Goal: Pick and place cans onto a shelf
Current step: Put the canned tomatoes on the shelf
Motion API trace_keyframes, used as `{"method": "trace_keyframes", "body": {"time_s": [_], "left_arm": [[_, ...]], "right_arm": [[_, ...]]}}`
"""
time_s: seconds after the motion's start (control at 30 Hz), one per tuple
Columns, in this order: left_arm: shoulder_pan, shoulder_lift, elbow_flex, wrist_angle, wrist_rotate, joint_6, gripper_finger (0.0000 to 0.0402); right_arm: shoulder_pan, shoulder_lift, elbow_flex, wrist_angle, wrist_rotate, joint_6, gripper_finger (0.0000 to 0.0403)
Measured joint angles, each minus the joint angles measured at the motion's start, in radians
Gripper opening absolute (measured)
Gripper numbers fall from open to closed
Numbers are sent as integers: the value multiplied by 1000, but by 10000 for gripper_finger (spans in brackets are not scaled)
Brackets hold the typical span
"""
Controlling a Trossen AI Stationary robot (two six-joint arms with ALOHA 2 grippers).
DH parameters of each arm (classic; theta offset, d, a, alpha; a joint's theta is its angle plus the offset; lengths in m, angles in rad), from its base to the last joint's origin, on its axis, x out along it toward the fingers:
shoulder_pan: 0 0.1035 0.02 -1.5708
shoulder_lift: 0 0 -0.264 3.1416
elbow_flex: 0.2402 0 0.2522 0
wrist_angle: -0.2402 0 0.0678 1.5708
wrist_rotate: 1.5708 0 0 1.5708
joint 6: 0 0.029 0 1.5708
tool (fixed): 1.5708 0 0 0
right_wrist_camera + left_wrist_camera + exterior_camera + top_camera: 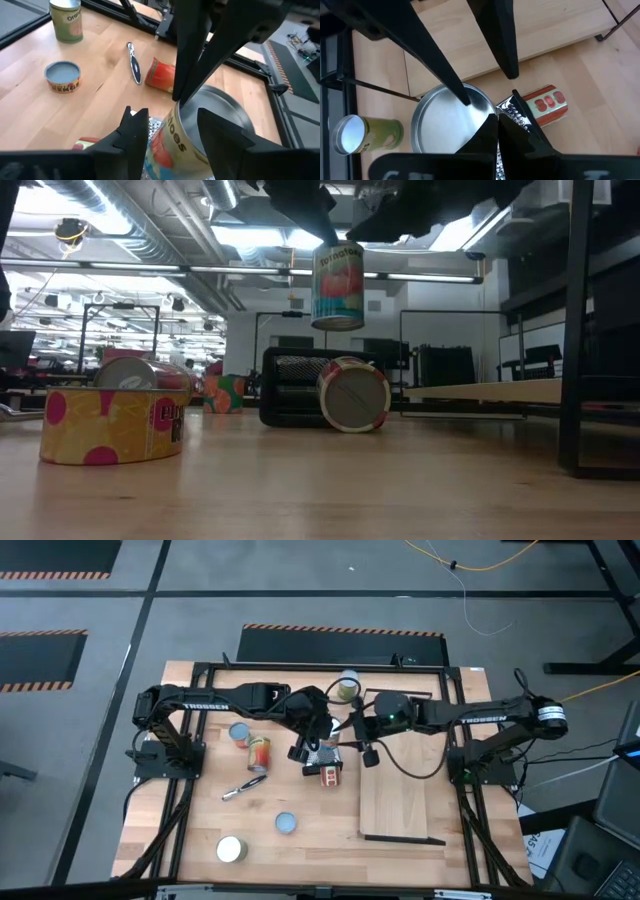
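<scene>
Held can (338, 285): it hangs clear above the worktop (300, 840), just beyond the shelf's (400, 805) long left edge. Its long axis is near vertical, the silver top up and the printed label reading upright in the low view.

Left tool (495, 125): clenched on the rim of the held can's top, reaching in from the side away from the shelf.

Right tool (172, 125): part open, one finger on each side of the can's body. Whether they press on it cannot be told.

Second can (353, 395): it lies on its side on the worktop below the held one, beside a metal grater (295, 385). Its long axis is horizontal and one round end faces the low camera.

Shelf: it lies flat on the worktop, its long axis running from the near edge toward the arms.
</scene>
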Motion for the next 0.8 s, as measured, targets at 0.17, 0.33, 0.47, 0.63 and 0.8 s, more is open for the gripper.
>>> {"method": "trace_keyframes", "body": {"time_s": [0.17, 0.33, 0.47, 0.63, 0.8], "left_arm": [[0, 0, 0, -2, 1, -2, 0], [0, 0, 0, -4, 2, -2, 0], [0, 0, 0, -3, 4, -2, 0], [0, 0, 0, -1, 7, -2, 0], [0, 0, 0, 0, 8, -1, 0]], "right_arm": [[0, 25, 0, 1, 0, -2, 174], [0, 40, 0, 3, 1, -28, 173], [0, 41, 0, 2, 2, -44, 155], [0, 41, 1, 3, 3, -44, 105], [0, 41, 1, 3, 4, -44, 59]]}}
